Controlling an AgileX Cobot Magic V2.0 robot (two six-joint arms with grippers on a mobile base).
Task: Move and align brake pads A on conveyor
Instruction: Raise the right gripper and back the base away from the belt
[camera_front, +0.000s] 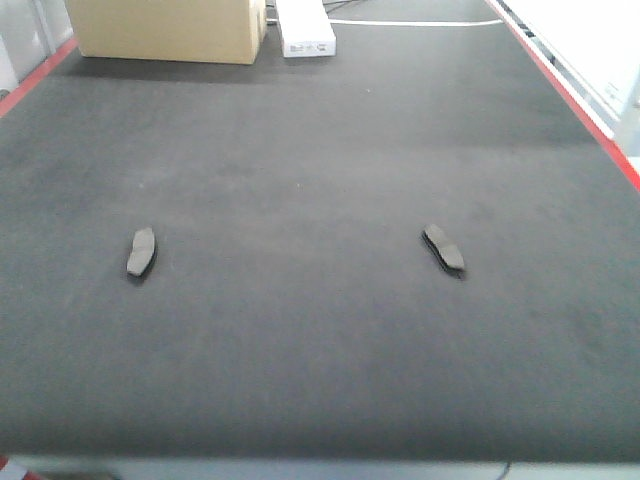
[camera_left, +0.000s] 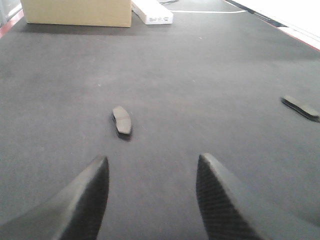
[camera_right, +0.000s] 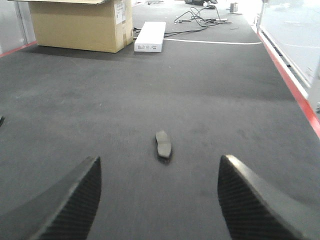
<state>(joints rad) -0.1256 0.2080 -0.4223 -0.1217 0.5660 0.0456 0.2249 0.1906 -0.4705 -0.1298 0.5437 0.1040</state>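
Nearest, in the left wrist view: left claw (camera_left: 152, 200) spread wide and empty, high over the conveyor (camera_left: 200, 75). Just ahead, a little left of the gap's centre: left pad (camera_left: 122, 120), flat on the belt, long axis pointing almost straight away from the claw, far end tipped slightly left. Same picture on the other side: right claw (camera_right: 160, 200) likewise apart, gripping nothing, with right pad (camera_right: 163, 145) dead ahead on the centre line, long axis again running away. Judged from that, a straight reach forward for each arm to its own pad, fingers closing across the short width, hardly any wrist turn. From the front view, both pads at much the same depth and well apart, left pad (camera_front: 141, 251) nearly lengthwise, right pad (camera_front: 443, 249) on a diagonal with the far end leaning left, so not yet aligned with each other. Only two pads in view. Far end of the belt: cardboard box (camera_right: 75, 25), contents hidden, and beside it a flat white box (camera_right: 150, 36), shut. Beyond those, loose cables (camera_right: 200, 15).
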